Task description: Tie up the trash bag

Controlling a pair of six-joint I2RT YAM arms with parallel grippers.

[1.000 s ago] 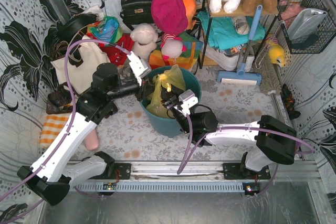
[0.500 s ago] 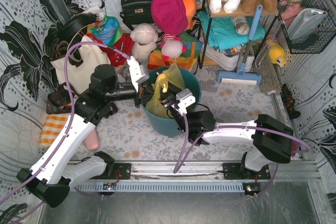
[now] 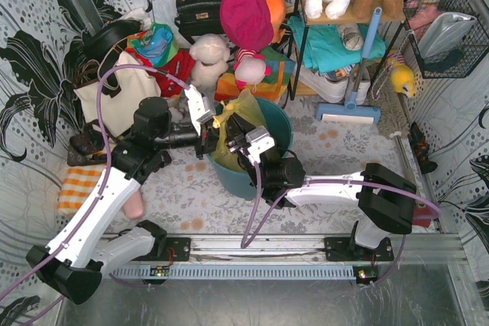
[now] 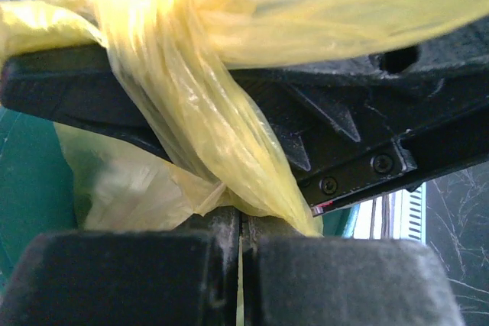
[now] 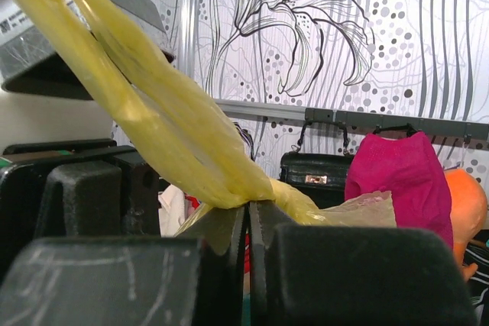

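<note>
The trash bag [image 3: 243,115] is thin yellow plastic, bunched up above the round teal bin [image 3: 273,129]. Both grippers meet at its left rim. My left gripper [image 3: 215,137] is shut, pinching a twisted strand of the bag [image 4: 200,131] between its pads, as the left wrist view [image 4: 241,217] shows. My right gripper [image 3: 232,138] is shut on another strand [image 5: 164,131], nipped at its fingertips [image 5: 248,208]. The two strands cross and wrap round each other by the right gripper's black finger [image 4: 359,139]. The bag's lower part is hidden inside the bin.
A cream tote bag [image 3: 114,101] stands left of the bin, and an orange checked cloth [image 3: 76,187] lies in front of the tote. Behind are a black handbag [image 3: 197,11], a pink cloth [image 3: 246,14] and plush toys [image 3: 208,57]. A blue-handled mop [image 3: 353,93] leans at the right.
The left gripper has shut on a strand of the bag. The right arm has moved left with its strand, drawing the bag's top toward the bin's left rim.
</note>
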